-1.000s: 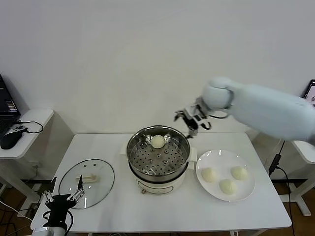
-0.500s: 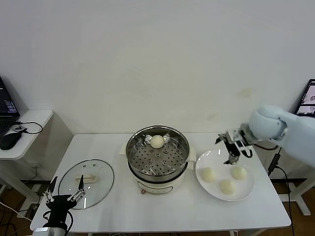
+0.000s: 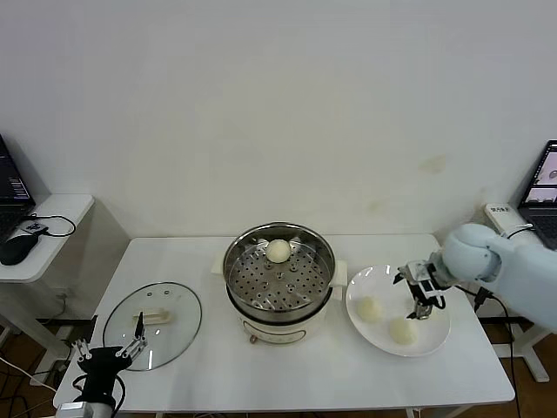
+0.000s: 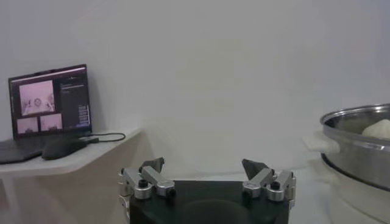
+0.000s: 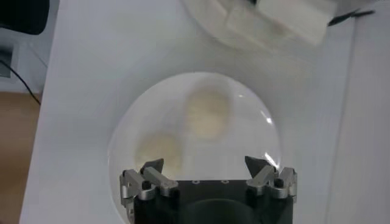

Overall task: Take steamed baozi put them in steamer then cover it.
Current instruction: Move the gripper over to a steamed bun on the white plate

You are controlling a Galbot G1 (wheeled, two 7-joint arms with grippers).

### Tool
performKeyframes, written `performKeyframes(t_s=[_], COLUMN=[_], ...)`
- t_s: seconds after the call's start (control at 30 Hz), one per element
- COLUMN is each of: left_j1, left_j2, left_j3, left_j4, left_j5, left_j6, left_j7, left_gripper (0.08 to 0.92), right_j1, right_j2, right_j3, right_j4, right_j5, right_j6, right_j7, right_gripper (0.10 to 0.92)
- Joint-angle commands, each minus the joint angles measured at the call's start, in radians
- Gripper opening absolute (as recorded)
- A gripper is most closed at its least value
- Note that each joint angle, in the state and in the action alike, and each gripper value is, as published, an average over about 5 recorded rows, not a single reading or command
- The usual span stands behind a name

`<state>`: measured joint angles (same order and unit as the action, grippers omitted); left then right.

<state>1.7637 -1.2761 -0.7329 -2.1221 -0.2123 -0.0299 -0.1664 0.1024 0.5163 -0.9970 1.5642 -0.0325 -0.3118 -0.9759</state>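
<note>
With one steamed baozi (image 3: pixel 278 251) in the steamer (image 3: pixel 279 272), the right gripper (image 3: pixel 421 299), jaws spread, hovers over the plate (image 3: pixel 437 333); next it must descend and grasp another bun. The left gripper (image 3: pixel 110 356), released, idles near the cover (image 3: pixel 153 325).

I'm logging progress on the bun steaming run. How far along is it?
Done: one bun sits on the tray in the steamer. In hand: the right gripper, fingers open, is low over the plate, holding nothing; two buns show there, and any third is hidden behind it. Left: the remaining buns, then the lid, lying by the parked left gripper.
</note>
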Motion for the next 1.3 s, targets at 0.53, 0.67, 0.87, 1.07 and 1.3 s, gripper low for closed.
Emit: performKeyframes(t_s=[0.53,0.67,0.87,1.07,1.3], left_j1=[-0.01,-0.011,-0.013,-0.015,-0.016], left_j2=[0.003,0.001,-0.001,-0.001,-0.001], left_j3=[-0.012,-0.011,-0.011,-0.01,-0.011], left_j4=[0.024,0.027,0.029,0.029,0.028], left_j5=[-0.002,-0.002,-0.003,-0.003,-0.006], left_j6=[-0.001,-0.002,-0.002,-0.002,-0.002], left_j7=[0.0,0.001,0.0,0.0,0.0], left_gripper=[0.823,0.823,0.823,0.823,0.823], right_j1=[-0.17,-0.169,-0.168,-0.165,-0.13], right_j2=[0.212,0.221,0.223,0.214,0.181], right_j3=[0.106,0.103,0.104,0.108,0.108], right_j4=[-0.205,-0.209,-0.205,-0.203,-0.173], right_j5=[-0.069,-0.068,-0.062,-0.068,-0.059], right_j6=[0.02,0.014,0.005,0.006,0.008], right_j7=[0.063,0.062,0.055,0.043,0.022], right_gripper=[0.823,0.822,0.79,0.696,0.621])
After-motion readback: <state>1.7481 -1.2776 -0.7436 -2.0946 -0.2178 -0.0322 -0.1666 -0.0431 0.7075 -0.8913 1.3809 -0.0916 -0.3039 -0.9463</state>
